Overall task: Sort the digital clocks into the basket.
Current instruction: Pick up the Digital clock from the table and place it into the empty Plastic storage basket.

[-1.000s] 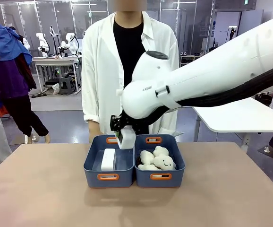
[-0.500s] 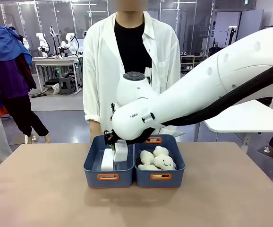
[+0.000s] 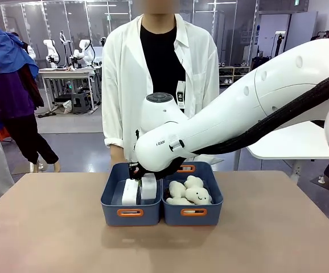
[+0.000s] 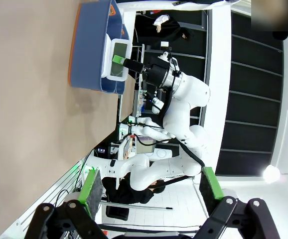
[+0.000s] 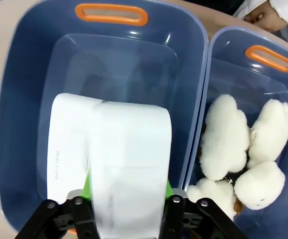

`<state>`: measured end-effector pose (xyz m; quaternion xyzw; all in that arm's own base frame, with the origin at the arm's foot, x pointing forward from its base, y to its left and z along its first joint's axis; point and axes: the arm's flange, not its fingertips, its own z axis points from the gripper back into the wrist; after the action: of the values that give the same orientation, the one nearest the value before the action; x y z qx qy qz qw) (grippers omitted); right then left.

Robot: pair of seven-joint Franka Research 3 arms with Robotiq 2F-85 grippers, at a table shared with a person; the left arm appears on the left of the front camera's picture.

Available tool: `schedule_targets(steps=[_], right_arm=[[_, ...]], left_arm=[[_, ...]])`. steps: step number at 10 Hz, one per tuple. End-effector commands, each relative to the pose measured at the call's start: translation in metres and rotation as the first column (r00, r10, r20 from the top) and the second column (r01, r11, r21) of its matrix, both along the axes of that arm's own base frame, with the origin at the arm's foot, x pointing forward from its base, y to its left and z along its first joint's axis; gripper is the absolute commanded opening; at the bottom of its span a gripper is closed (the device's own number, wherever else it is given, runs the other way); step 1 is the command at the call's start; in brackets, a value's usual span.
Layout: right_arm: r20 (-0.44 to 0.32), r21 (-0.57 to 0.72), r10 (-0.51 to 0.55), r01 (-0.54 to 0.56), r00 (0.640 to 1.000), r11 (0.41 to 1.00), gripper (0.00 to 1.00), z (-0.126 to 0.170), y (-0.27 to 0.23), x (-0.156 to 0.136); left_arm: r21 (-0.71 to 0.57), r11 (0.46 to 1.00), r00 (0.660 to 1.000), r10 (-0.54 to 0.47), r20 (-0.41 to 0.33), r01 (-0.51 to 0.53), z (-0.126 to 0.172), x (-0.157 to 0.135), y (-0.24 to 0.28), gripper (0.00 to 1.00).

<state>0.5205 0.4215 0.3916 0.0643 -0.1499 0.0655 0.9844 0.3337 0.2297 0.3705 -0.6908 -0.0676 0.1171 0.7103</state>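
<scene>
White clock [image 5: 129, 164] sits clamped in my right claw [image 5: 126, 206], low inside the blue-grey basket [image 5: 24, 74] beside the other clock [image 5: 67, 144]. My left claw [image 4: 151, 191] hangs open.

White clocks [image 5: 129, 164], blue-grey basket [image 5: 29, 74]

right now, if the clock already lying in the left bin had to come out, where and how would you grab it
Probably from straight above, jaws across its two long narrow sides. The clock lies lengthwise in the left bin, so those sides face up and out. The second clock, between the fingers of the right gripper, sits tight against one side, so that one would likely have to be moved away first.
</scene>
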Motion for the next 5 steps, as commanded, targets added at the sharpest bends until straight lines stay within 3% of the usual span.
schedule_targets(steps=[1,2,3,4,5], right_arm=[[0.016,0.002,-0.049,0.049,0.999,0.999,0.78,0.0048,0.0061,-0.0055],[0.012,0.003,-0.049,0.049,0.999,0.999,0.95,0.0044,0.0058,-0.0053],[0.008,0.004,-0.048,0.048,0.999,0.999,0.9,0.0054,0.0051,-0.0054],[0.012,0.005,-0.049,0.049,0.999,0.999,1.0,0.0101,0.0024,-0.0065],[0.019,0.006,-0.053,0.053,0.998,0.999,1.0,0.0136,0.0004,-0.0077]], left_arm=[[-0.002,1.0,1.0,-0.011,0.005,0.011,0.0033,-0.006,0.0009,1.0],[-0.002,1.0,1.0,-0.011,0.005,0.011,0.0033,-0.006,0.0009,1.0],[-0.002,1.0,1.0,-0.011,0.005,0.011,0.0033,-0.006,0.0009,1.0],[-0.002,1.0,1.0,-0.011,0.005,0.011,0.0033,-0.006,0.0009,1.0],[-0.002,1.0,1.0,-0.011,0.005,0.011,0.0033,-0.006,0.0009,1.0]])
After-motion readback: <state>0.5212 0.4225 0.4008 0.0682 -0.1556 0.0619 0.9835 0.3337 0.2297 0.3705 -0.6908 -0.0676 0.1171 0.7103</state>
